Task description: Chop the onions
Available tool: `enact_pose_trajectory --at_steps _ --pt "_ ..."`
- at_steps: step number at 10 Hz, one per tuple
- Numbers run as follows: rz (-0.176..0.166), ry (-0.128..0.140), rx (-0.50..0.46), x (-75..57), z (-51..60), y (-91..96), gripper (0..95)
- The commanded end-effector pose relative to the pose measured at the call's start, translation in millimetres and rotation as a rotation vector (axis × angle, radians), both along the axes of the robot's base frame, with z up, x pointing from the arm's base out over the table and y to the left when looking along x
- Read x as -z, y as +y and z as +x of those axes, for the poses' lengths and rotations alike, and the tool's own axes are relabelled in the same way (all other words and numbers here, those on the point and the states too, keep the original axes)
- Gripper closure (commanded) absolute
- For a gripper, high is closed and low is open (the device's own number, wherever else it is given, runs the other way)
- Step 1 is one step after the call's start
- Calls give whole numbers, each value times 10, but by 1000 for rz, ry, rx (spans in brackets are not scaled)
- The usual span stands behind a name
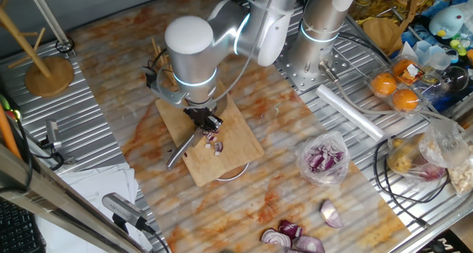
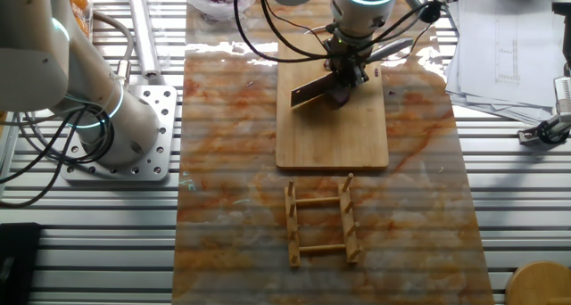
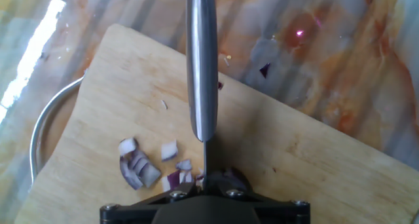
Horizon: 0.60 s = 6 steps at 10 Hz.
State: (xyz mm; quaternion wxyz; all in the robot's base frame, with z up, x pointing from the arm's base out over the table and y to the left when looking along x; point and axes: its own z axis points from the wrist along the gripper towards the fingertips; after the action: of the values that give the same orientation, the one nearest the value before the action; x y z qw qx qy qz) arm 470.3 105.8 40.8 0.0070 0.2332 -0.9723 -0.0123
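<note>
Hand view showed the claw (image 3: 204, 191) clamped on a knife (image 3: 201, 67), whose steel handle ran straight up the picture while the blade sat edge-on below it, too thin to read there. Just left of the blade lay the onions (image 3: 141, 166): a few pale-and-purple chunks, and smaller bits close against the claw's base. They rested on the near part of a wooden board (image 3: 275, 158), with a metal plate (image 3: 40, 129) peeking out from under the board's left edge.

One fixed view put the claw (image 1: 205, 121) over the board (image 1: 240, 135) with the pieces (image 1: 215, 143) beside it. Chopping well here probably called for shifting the blade sideways over the bigger chunks, coming straight down to the wood, and keeping strokes short so bits stayed on the board rather than scattering onto the bench (image 1: 133, 127).
</note>
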Motion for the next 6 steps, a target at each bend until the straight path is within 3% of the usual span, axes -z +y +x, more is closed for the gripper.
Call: enact_pose_trajectory --at_steps 1,6 --pt "-2 -1 -25 -359 -79 -94 950" --pt "-12 -8 -28 -297 -40 -157 950"
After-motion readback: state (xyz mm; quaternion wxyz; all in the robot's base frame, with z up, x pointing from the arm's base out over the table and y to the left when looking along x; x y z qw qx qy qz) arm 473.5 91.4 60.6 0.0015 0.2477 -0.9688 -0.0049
